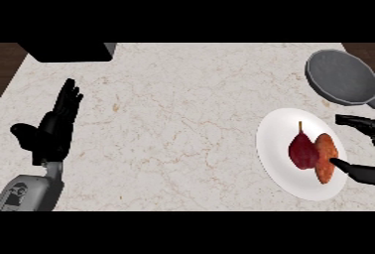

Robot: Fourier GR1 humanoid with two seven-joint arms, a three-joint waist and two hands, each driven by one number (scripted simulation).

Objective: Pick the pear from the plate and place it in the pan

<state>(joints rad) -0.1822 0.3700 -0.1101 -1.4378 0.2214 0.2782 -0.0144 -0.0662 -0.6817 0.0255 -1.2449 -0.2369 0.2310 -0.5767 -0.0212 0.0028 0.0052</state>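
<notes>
The right hand (356,171) enters from the right edge of the head view, only partly in frame, its thumb and fingers spread wide apart over the right rim of a white plate (282,168). One black digit (353,121) points in above the plate's upper right rim; the other lies lower, its tip touching or just beside an orange-brown item (326,158) on the plate. The hand holds nothing.

The pear (302,150), dark red with a thin stem pointing toward the far side of the tabletop, lies on the plate, at its middle, just left of the orange-brown item and touching it. The hand's fingers do not reach the pear.

Beyond the plate, at the upper right corner of the pale marbled tabletop (176,124), sits the dark grey pan (341,76), round and shallow, near the plate but apart from it. Its right side runs out of the frame.

Well apart, at the left edge of the view, the left hand (55,129) rests open with fingers straight and pointing up, its grey forearm (29,191) rising from the lower left corner. A dark box-like object (67,51) stands at the far left edge of the tabletop.
</notes>
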